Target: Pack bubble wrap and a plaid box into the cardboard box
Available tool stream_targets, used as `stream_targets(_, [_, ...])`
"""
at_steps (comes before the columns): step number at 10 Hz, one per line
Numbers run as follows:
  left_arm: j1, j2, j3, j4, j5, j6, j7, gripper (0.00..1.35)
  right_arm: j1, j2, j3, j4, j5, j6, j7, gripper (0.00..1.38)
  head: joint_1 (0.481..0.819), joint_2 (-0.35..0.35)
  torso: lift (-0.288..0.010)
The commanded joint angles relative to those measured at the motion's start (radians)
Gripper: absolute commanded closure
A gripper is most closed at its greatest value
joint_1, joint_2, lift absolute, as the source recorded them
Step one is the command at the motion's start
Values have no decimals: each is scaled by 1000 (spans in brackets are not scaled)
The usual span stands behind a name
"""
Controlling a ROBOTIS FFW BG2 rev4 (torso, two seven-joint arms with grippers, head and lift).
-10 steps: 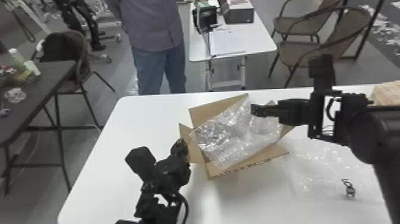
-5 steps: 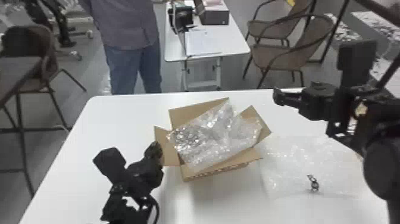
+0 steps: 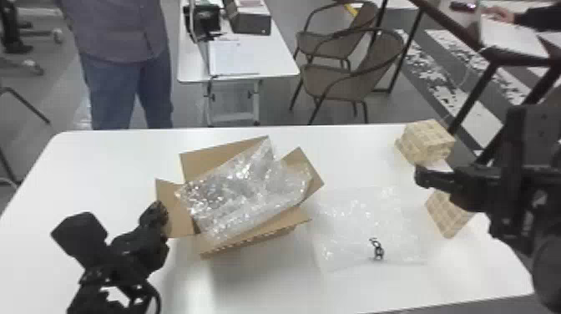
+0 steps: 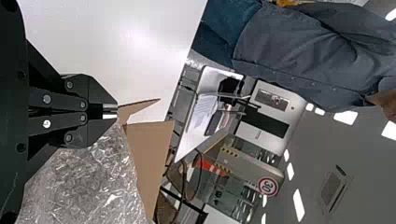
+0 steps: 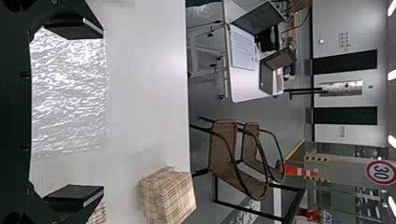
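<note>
The cardboard box stands with its flaps up, and crumpled bubble wrap bulges from its opening. At its left flap is my left gripper; in the left wrist view the left gripper is shut on a cardboard edge, with bubble wrap beside it. My right gripper is above the table, right of the box. The right wrist view has the right gripper wide open, nothing held. One plaid box is at the back right, another plaid piece partly behind the right arm.
A flat sheet of bubble wrap lies on the white table right of the box, with a small black item on it. Chairs and a second table stand beyond the far edge.
My right gripper has moved away from the bubble wrap in the box, out to the right. The head view has turned right, bringing the plaid boxes into fuller view. The left gripper stays at the flap.
</note>
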Motion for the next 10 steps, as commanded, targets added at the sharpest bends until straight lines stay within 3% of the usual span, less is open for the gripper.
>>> stream_targets(1, [6, 0, 3, -1, 1, -4, 0, 1196, 55, -11, -20, -2, 35, 25, 1, 122, 695, -126, -73])
stream_targets(3, [0, 0, 0, -1, -12, 2, -8, 1205, 104, 15, -48, 1, 154, -18, 44, 124, 695, -170, -73])
stream_targets(4, [1, -2, 2, 1, -16, 3, -8, 1205, 121, 23, -89, 40, 203, -147, 130, 125, 695, -180, -73])
stream_targets(6, [6, -5, 5, 8, -15, 2, -12, 1205, 193, 59, -224, 153, 154, -454, 171, 133, 695, -217, -73])
stream_targets(8, [15, -14, 17, 11, -12, 0, -17, 1205, 210, 59, -364, 333, 73, -814, 171, 136, 695, -259, -73])
stream_targets(10, [13, -14, 17, 16, -10, -1, -21, 1205, 193, 59, -418, 506, 1, -1023, 171, 177, 695, -310, -73])
